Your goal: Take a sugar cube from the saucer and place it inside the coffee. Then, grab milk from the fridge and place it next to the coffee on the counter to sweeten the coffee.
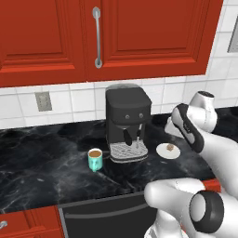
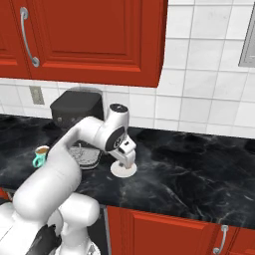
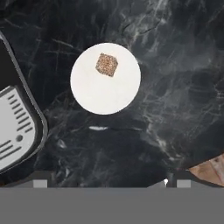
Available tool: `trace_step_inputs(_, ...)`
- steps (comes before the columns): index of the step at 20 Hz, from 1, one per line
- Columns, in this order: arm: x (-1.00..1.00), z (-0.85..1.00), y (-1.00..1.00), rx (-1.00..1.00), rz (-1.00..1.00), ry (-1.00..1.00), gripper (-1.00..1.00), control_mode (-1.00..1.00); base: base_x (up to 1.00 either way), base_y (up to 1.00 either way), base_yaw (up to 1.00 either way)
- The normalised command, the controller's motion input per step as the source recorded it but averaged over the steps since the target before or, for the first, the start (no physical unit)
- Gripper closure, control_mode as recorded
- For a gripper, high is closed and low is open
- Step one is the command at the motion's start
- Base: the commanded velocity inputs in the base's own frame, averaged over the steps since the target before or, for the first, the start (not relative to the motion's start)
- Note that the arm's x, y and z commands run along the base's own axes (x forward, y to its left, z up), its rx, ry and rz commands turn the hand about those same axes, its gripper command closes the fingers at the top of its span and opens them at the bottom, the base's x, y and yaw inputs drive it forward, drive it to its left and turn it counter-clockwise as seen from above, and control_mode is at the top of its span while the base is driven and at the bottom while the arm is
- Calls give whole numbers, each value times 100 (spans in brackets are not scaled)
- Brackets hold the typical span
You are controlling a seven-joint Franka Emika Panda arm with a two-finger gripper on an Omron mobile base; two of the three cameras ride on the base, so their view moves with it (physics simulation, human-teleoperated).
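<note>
Hand (image 3: 111, 183) hovers over saucer (image 3: 105, 94) on veined counter (image 3: 175, 65).

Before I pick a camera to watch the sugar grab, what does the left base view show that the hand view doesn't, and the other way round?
The left base view alone takes in the coffee, left of the coffee machine, plus the red wall cabinets. The hand view alone looks straight down, showing the sugar cube off-centre on the saucer and the two fingertips wide apart. Both share saucer, cube, the machine's drip tray and the counter.
</note>
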Motion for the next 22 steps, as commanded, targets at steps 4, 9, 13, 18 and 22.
trace_step_inputs(4,48,-58,-3,3,0,0,-100,-100,0,0,0)
trace_step_inputs(9,34,-58,0,0,0,0,-100,-100,0,0,0)
trace_step_inputs(13,38,-48,-3,0,0,0,-100,-100,0,0,0)
trace_step_inputs(18,34,-30,-21,0,0,0,-100,-100,0,0,0)
trace_step_inputs(22,44,-29,-4,0,0,5,-100,-100,0,0,0)
